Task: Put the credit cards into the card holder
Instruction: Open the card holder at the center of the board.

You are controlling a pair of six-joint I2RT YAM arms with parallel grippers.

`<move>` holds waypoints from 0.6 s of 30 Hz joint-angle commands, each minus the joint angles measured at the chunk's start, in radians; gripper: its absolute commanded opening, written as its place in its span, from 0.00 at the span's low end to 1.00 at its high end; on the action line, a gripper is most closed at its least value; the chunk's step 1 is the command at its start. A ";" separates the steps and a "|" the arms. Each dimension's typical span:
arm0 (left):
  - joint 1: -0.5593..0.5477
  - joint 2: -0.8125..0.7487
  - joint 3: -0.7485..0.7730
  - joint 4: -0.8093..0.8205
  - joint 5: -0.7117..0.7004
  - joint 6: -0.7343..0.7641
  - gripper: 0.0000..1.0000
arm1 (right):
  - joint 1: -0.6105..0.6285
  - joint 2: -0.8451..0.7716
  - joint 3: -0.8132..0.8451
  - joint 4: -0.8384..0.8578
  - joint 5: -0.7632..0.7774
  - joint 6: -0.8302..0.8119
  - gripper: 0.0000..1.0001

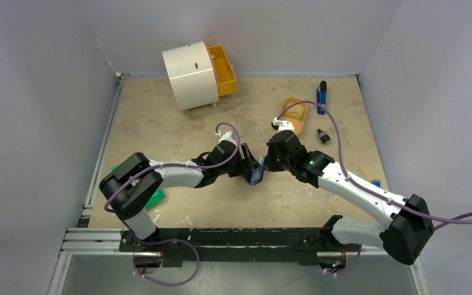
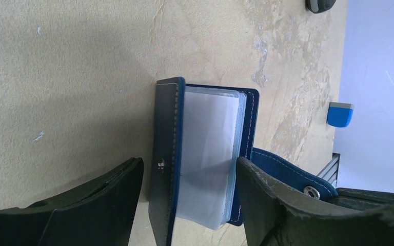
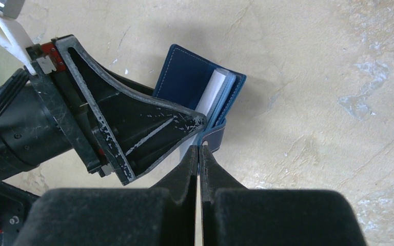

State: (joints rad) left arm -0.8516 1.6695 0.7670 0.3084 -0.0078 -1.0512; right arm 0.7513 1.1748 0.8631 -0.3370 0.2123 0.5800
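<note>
The card holder, a navy folding wallet, stands part open on the table between the two arms. In the left wrist view its dark cover and pale clear sleeves sit between my left gripper's wide-apart fingers. The right-hand finger touches the back cover; a small gap separates the other finger from the front cover. My right gripper is shut, pinching the wallet's blue snap tab at its tips. The left gripper's finger lies against the wallet. No credit cards show in any view.
An orange oval tray lies behind the grippers. A white cylindrical box with an orange drawer stands at the back. A blue pen-like item, a small black piece, a green box and a small blue object lie around.
</note>
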 commanded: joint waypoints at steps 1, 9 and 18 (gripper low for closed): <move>-0.005 -0.026 0.023 0.023 -0.009 0.025 0.66 | -0.002 -0.036 -0.007 0.022 -0.014 0.011 0.00; -0.007 -0.004 0.026 0.014 -0.009 0.029 0.59 | -0.002 -0.039 -0.006 0.021 -0.017 0.011 0.00; -0.013 0.004 0.028 -0.017 -0.039 0.042 0.33 | -0.001 -0.051 -0.008 0.013 -0.010 0.014 0.00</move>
State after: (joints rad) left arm -0.8593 1.6699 0.7670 0.3035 -0.0158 -1.0431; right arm 0.7517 1.1580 0.8577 -0.3389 0.1974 0.5835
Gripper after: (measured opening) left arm 0.413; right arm 0.005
